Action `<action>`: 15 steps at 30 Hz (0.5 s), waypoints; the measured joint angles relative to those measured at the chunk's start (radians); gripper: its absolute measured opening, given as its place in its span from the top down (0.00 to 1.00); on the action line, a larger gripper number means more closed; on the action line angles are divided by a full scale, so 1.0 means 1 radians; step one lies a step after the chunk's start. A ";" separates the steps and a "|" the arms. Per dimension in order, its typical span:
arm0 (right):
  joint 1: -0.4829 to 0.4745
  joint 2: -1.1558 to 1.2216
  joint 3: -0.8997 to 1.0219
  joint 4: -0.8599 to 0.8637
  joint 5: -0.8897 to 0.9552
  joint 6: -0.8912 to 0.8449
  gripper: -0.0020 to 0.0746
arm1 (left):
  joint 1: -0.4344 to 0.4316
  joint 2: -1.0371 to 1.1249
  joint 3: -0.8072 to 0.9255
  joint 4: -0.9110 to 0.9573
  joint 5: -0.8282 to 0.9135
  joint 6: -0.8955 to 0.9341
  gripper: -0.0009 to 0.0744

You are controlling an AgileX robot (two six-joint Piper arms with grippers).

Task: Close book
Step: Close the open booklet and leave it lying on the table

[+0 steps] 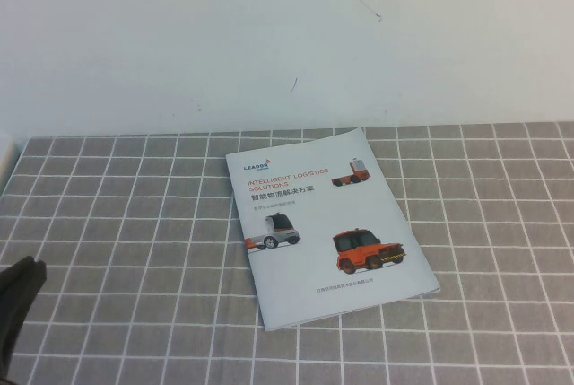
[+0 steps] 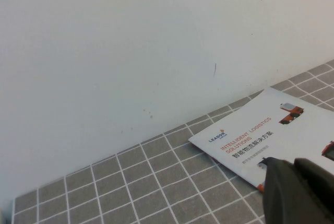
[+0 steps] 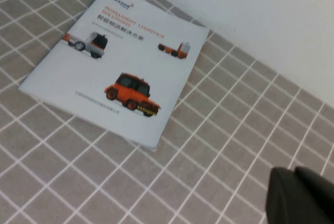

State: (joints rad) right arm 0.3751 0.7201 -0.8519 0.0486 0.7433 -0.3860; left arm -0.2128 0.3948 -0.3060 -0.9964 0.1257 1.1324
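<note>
The booklet [image 1: 327, 228] lay closed and flat on the grey checked tablecloth [image 1: 134, 223], with its front cover up. The cover was pale and carried the orange title "INTELLIGENT LOGISTICS SOLUTIONS", a line of Chinese characters under it, and pictures of three small vehicles, two orange and one white and grey. The booklet was turned a little, so its edges did not follow the lines of the cloth. Behind it stood a white wall [image 1: 269, 35] with a few thin dark marks.

The left gripper [image 1: 18, 300] showed in the high view only as a dark rounded part at the lower left edge. The booklet was well apart from it, to its right and further toward the wall, with bare cloth between them. In the left wrist view the left gripper [image 2: 300, 192] was a dark shape in one corner, and the booklet [image 2: 261, 140] lay beyond it. Whether this gripper was open or closed could not be told.

The right gripper [image 3: 300, 195] showed only in its own wrist view, again as a dark shape in a corner. The booklet [image 3: 115, 62] lay ahead of it, apart, with bare cloth between them. Its state also could not be told.
</note>
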 joint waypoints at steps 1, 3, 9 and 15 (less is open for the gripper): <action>0.000 -0.043 0.046 -0.002 0.000 0.018 0.98 | 0.000 0.000 0.000 -0.004 -0.002 0.000 0.99; 0.000 -0.128 0.120 -0.002 -0.002 0.038 0.98 | 0.000 0.000 0.000 -0.007 -0.002 0.000 0.99; 0.000 -0.329 0.326 -0.002 -0.013 0.055 0.98 | 0.000 0.000 0.006 -0.013 -0.004 0.000 0.99; 0.000 -0.447 0.436 -0.004 -0.096 0.058 0.98 | 0.000 0.000 0.006 -0.013 -0.006 0.000 0.99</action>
State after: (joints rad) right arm 0.3751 0.2734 -0.4159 0.0447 0.6469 -0.3284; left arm -0.2128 0.3948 -0.3001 -1.0096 0.1198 1.1324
